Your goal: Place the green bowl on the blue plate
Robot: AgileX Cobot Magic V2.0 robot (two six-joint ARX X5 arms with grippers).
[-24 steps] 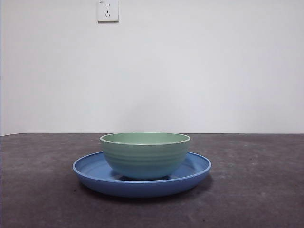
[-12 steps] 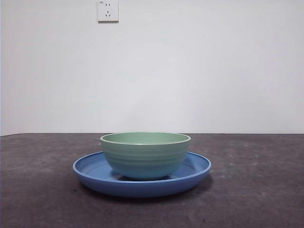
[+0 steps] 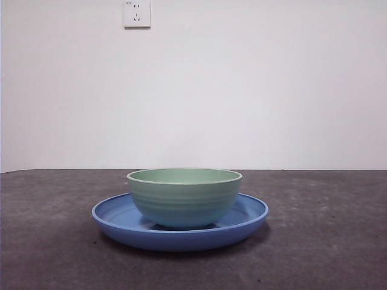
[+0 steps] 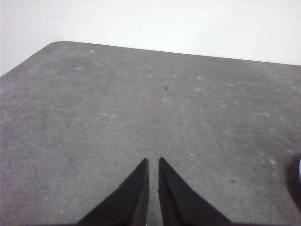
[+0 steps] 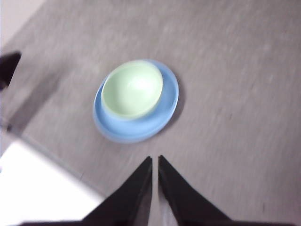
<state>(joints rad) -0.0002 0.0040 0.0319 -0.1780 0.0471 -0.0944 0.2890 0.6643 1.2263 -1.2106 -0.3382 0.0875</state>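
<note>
Item 1: green bowl point(image 3: 184, 197), pale mint, ridged outside, upright, sitting inside the blue plate point(image 3: 115, 216); in my right wrist view it lies off-centre in the plate, close to one side of the rim.

Item 2: blue plate, wide and shallow, flat on the dark grey table point(image 3: 326, 241), away from its edges.

Item 3: my left gripper point(image 4: 153, 162), held over bare table near a rounded corner, jaws nearly together with a thin slit between, holding nothing.

Item 4: my right gripper point(image 5: 155, 160), raised well above bowl and plate, jaws likewise almost closed, nothing between them.

Item 5: white wall socket point(image 3: 137, 13), on the wall behind the table.
</note>
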